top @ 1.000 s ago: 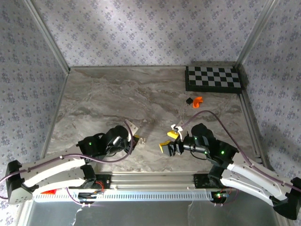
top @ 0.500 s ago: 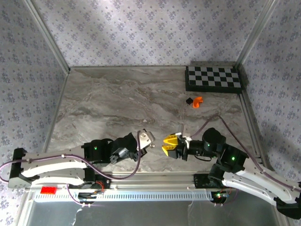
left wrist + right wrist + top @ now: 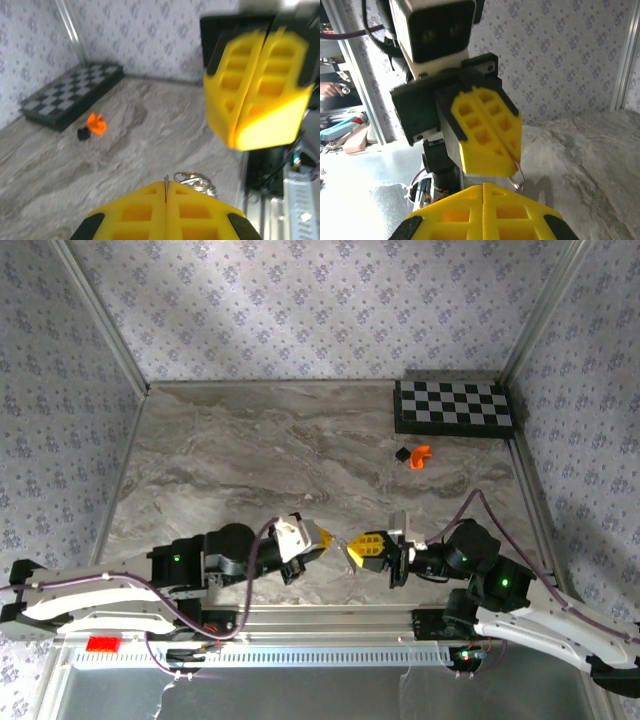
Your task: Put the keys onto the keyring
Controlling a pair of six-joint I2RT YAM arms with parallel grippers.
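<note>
Left gripper (image 3: pixel 511 159): my jaws clenched on the keyring (image 3: pixel 518 175); it dangles from my fingertips, over the table (image 3: pixel 250 460) near its front edge
Right gripper (image 3: pixel 483 192): my pads pressed flat together; tip-to-tip with the left, just beside the ring

Grey marbled tabletop (image 3: pixel 250 460); floral-patterned walls (image 3: pixel 320 310); metal corner posts (image 3: pixel 100 315); checkerboard (image 3: pixel 455 407) far right corner.

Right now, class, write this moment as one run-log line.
left tool: shut on keyring | right tool: shut | tips facing, apart
</note>
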